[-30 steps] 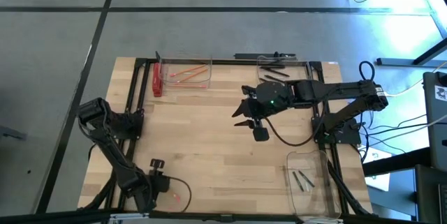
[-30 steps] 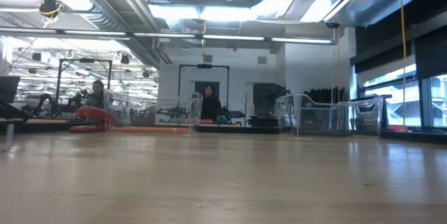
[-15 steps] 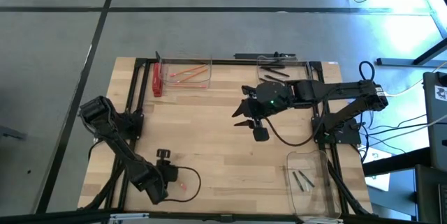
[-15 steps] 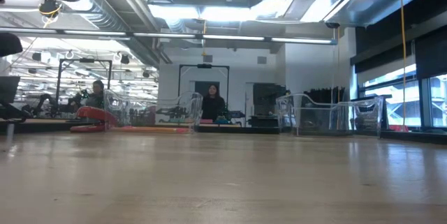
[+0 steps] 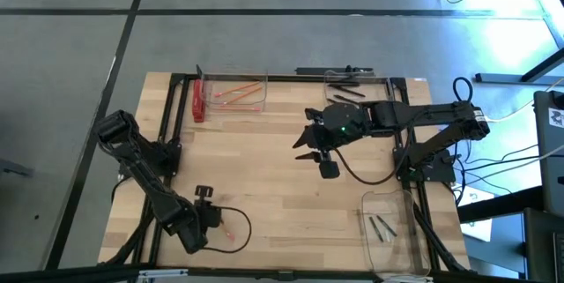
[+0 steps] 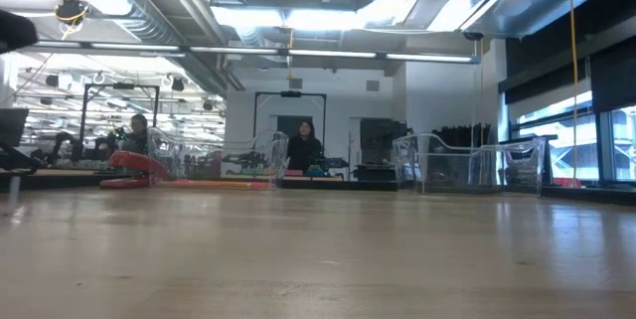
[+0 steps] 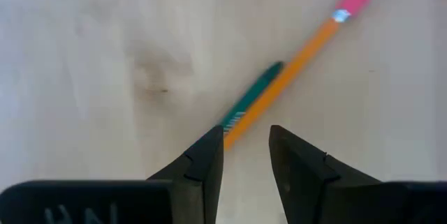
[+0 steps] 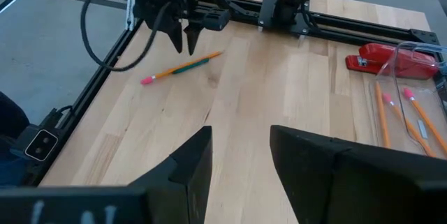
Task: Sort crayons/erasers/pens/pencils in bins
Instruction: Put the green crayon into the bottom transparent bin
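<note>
While the left gripper (image 5: 217, 222) hangs low over the near left corner of the desk (image 5: 273, 177), a single pencil (image 7: 300, 56) lies flat on the wood just ahead of its fingertips. The pencil is a thin orange stick with a silver band and a pink rubber end, and a short dark green piece (image 7: 253, 95) lies right against it, side by side. The jaws stand a little way apart with nothing between them, the pencil's plain end just in front of the gap.

Toward the far left, a clear bin (image 5: 234, 95) holds a few more pencils (image 8: 412, 116), orange with pink ends, lying loose on its floor. A red stapler (image 8: 383, 60) sits on the desk just beside that bin.

Over the middle of the desk the right gripper (image 5: 302, 141) hovers, its jaws partly open and holding nothing.

At the far right a second clear bin (image 5: 355, 85) holds black pens (image 5: 349, 95). At the near right corner a third clear bin (image 5: 388, 230) has two slim grey sticks (image 5: 380, 227) lying in it; I cannot tell what they are.
</note>
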### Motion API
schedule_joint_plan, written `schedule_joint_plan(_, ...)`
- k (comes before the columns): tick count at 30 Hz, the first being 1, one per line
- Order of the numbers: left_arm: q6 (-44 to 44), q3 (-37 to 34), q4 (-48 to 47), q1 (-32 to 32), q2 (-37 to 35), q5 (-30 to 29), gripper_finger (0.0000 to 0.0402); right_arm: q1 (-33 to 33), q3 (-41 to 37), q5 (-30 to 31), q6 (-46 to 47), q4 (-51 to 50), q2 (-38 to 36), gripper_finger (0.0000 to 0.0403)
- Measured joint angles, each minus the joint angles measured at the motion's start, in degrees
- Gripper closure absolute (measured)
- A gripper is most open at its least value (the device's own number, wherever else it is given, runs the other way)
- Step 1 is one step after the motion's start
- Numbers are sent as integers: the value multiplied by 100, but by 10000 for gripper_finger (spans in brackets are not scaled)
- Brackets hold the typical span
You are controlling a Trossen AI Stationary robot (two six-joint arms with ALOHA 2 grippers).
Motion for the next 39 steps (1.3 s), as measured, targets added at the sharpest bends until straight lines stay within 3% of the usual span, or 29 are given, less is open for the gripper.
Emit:
schedule_joint_plan(12, 1327, 1, -7, 644, -8, 49, 292, 0, 0, 2, -2, -14, 2, 256)
schedule_joint_plan(31, 1514, -3, 248, 535, 166, 208, 292, -2, 0, 2, -68, -66, 2, 256)
schedule_joint_plan(39, 1649, -373, 937, 533, 169, 579, 292, -1, 0, 3, -157, -66, 2, 256)
